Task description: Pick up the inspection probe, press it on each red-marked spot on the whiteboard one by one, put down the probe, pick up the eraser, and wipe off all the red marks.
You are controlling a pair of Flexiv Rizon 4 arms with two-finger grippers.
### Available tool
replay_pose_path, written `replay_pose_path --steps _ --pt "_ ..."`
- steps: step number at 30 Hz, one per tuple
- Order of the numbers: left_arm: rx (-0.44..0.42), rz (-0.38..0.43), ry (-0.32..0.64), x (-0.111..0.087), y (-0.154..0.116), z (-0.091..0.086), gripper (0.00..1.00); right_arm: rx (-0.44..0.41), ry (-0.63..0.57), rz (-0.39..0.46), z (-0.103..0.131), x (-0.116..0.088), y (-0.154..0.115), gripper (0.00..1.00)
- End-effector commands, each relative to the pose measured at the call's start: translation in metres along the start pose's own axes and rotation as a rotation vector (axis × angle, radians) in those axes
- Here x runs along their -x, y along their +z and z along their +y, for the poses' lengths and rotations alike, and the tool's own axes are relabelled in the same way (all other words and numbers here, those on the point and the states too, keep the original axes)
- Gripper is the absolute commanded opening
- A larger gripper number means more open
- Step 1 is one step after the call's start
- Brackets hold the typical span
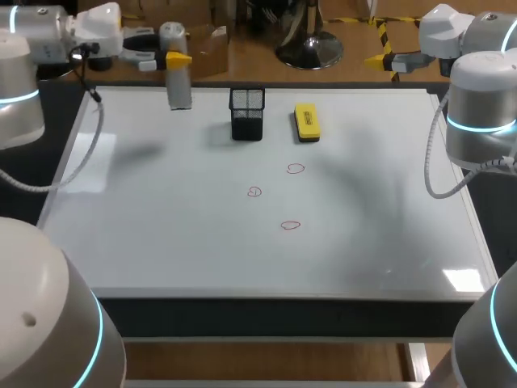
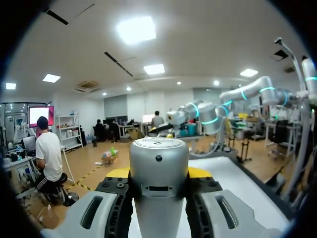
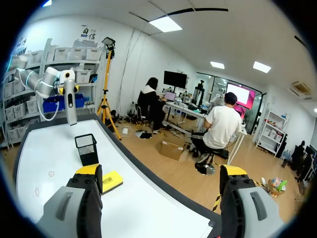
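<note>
Nearest me is the whiteboard (image 1: 161, 242): flat, glossy white, with a thin pale frame.

Mid-board are three red marks (image 1: 290, 225). They are small hand-drawn loops in a loose triangle, each apart from the others. Nothing lies on them or between them.

Beyond the marks, toward the far edge, stands a black mesh cup (image 1: 247, 114). It is square, open-topped and upright, with see-through wire walls. Near it on the right, not touching, is the eraser (image 1: 307, 122). It is a yellow rectangular block lying flat, long side running away from me, with a small dark patch on top.

The right gripper (image 3: 161, 171) has its fingers spread wide with nothing between the yellow tips. It is held above the board's far right part, looking left and out over the far edge, with the eraser and cup in view.

Farthest off, over the board's far left part, the left gripper (image 2: 158, 173) is clamped on the inspection probe (image 1: 179, 85), one yellow tip on each side. The probe is a smooth grey metal cylinder with a domed top. It is held upright, left of the cup and well apart from the marks. Its lower end hangs clear of the board.
</note>
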State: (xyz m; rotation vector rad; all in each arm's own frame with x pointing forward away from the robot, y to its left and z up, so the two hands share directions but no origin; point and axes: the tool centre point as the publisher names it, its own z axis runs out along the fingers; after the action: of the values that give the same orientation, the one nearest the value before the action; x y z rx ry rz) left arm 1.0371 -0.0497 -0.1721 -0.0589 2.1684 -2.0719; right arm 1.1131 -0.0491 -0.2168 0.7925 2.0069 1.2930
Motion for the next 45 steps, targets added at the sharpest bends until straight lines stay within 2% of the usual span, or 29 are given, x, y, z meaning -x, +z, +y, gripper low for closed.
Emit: replay_pose_path --steps 1,15,32,34,37,39,45 --pt "-0.007 -0.04 0.003 -0.011 -0.017 0.005 0.0 0.0 0.0 0.0 0.0 0.0 0.0 1.0" --pt "-0.011 -0.051 0.007 -0.007 -0.037 0.028 0.0 0.0 0.0 0.0 0.0 0.0 0.0 1.0" --pt "-0.011 -0.051 0.007 -0.007 -0.037 0.028 0.0 0.0 0.0 0.0 0.0 0.0 0.0 1.0" --pt "-0.011 -0.051 0.007 -0.007 -0.037 0.028 0.0 -0.059 -0.078 0.096 0.003 -0.004 0.01 1.0" --pt "-0.011 -0.051 0.007 -0.007 -0.037 0.028 0.0 -0.273 -0.202 0.233 0.006 -0.012 0.021 1.0" --pt "-0.011 -0.051 0.007 -0.007 -0.037 0.028 0.0 -0.372 -0.264 0.335 0.006 -0.015 0.027 1.0" --pt "-0.011 -0.051 0.007 -0.007 -0.037 0.028 0.0 -0.682 -0.446 0.558 0.006 -0.023 0.04 1.0"
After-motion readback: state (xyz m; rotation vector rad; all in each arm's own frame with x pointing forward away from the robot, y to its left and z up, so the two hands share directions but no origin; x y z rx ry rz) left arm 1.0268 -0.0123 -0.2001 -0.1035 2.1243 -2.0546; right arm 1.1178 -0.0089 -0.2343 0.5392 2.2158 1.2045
